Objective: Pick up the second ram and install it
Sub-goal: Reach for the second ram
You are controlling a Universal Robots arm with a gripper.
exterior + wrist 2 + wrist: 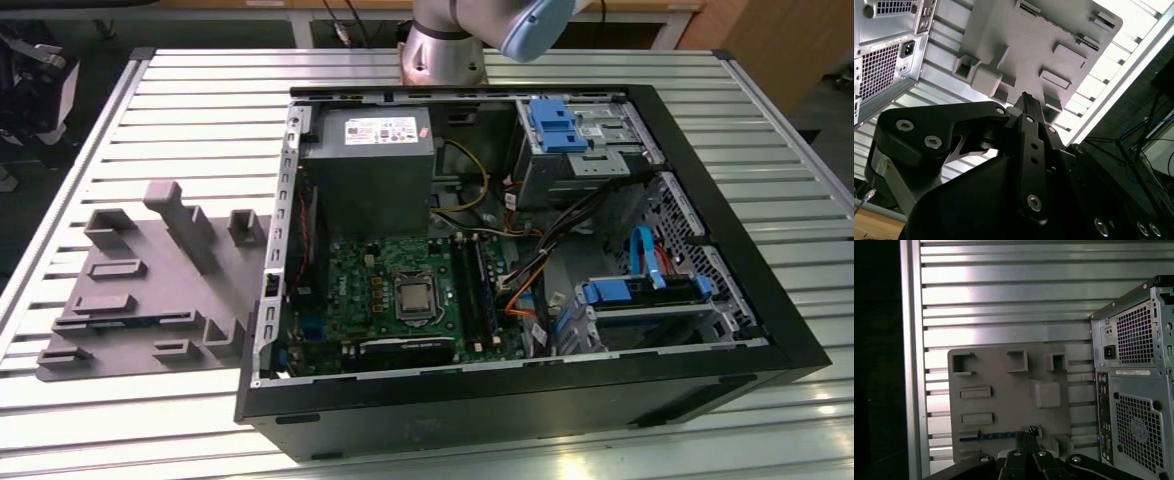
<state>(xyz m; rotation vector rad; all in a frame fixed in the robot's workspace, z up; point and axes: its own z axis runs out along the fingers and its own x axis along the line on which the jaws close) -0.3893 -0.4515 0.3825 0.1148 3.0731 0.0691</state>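
In the first wrist view the claw (1027, 432) is pressed together with nothing pinched, above the grey fixture plate (999, 405). The second ram (986, 436) sits in a slot of that plate. The computer case (1134, 390) stands beside the plate on the slatted table (1004, 295).

No text legible to me. White label (380, 130) on the power supply (367, 180): print too small to make out. Sticker strip (1131, 372) on the case rear (1134, 410), first wrist view: likewise unreadable.
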